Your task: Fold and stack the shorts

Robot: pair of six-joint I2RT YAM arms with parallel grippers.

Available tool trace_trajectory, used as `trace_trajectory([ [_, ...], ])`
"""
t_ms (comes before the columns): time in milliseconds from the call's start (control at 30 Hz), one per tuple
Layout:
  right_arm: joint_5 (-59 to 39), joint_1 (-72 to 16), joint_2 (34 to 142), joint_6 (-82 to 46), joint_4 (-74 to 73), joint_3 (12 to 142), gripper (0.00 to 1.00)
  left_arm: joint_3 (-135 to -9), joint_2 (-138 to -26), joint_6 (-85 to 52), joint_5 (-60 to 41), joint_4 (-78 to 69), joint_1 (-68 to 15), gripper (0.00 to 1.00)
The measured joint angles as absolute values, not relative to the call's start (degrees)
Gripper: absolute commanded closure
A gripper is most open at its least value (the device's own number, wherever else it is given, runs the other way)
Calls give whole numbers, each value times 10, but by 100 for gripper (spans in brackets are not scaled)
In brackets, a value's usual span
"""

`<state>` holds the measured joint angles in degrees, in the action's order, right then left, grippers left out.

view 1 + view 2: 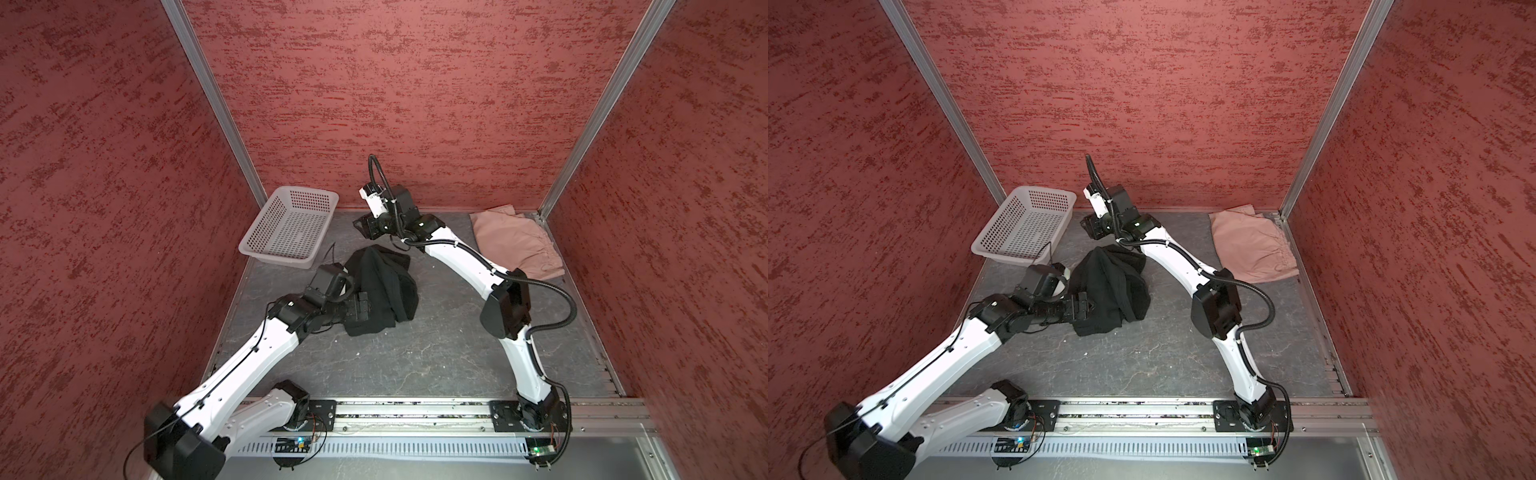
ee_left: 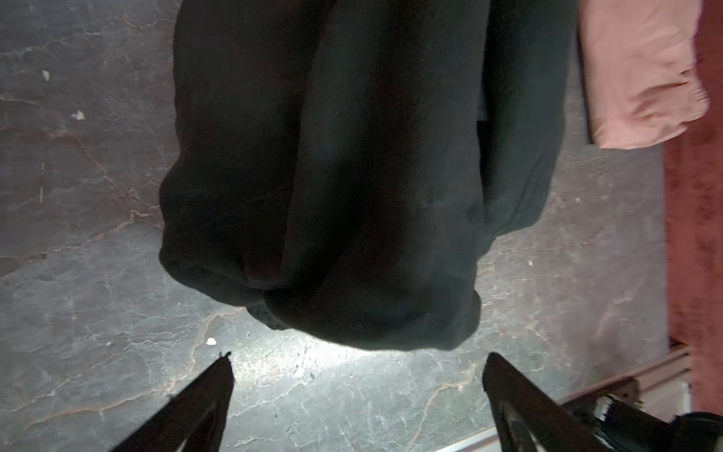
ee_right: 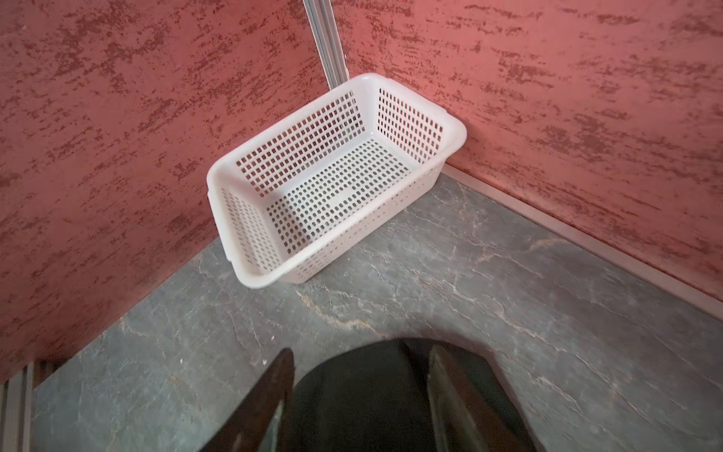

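Black shorts (image 1: 382, 286) lie bunched, lengthwise near-to-far.

Both top views look steeply down on the whole tabletop (image 1: 415, 353) (nearly identical pictures). My left wrist camera sits close on the black shorts (image 2: 352, 176); my right faces the basket (image 3: 254, 282).

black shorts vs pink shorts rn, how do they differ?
Black shorts are bunched in a rumpled heap; pink shorts lie flat and neat. Black shorts sit mid-table; pink shorts in the far right corner. Both rest on the table, outside the basket.
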<state>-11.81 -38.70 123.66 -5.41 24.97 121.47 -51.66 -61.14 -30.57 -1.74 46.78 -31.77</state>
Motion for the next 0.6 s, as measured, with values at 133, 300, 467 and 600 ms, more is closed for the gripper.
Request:
trace_trajectory([
  [133, -109, -371, 1047, -48, 221, 969, 31, -527, -669, -298, -3, 433, -350, 1],
  [300, -107, -365, 768, -73, 182, 677, 32, -562, -772, -281, 6, 409, -361, 1],
  [467, -126, -367, 589, -135, 177, 490, 33, -610, -803, -260, 1, 427, -387, 1],
  [600, -115, -367, 513, -192, 185, 371, 32, -646, -766, -267, 11, 472, -428, 1],
])
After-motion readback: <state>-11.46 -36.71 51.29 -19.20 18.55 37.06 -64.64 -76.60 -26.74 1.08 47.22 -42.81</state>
